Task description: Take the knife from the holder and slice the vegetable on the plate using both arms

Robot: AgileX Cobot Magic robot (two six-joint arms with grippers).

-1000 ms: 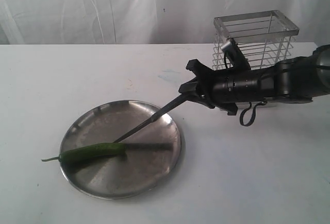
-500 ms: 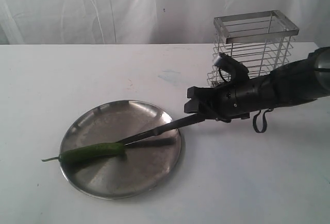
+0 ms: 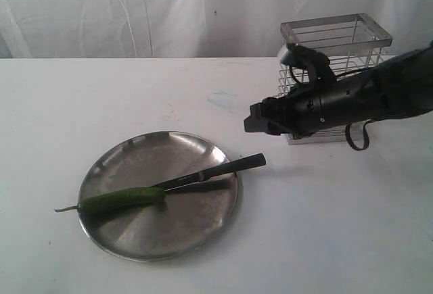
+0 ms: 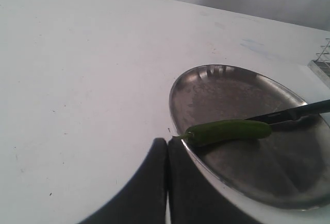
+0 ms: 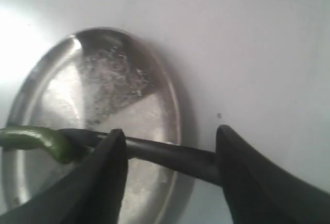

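Knife (image 3: 210, 172) loose on plate (image 3: 118, 243); right gripper (image 5: 171, 134) part open, holding nothing.
Hidden or cut off: lower holder (image 3: 336, 37) behind right arm; blade tip where it meets vegetable (image 3: 122, 201); plate edge in both wrist views. Left gripper (image 4: 166, 147) seen only in its own view, fingers pressed together, empty, high above the table. Knife slim, dark blade, black handle; lies below and between right jaws, untouched, handle overhanging rim. Vegetable dark green, whole, thin stem tail past rim.
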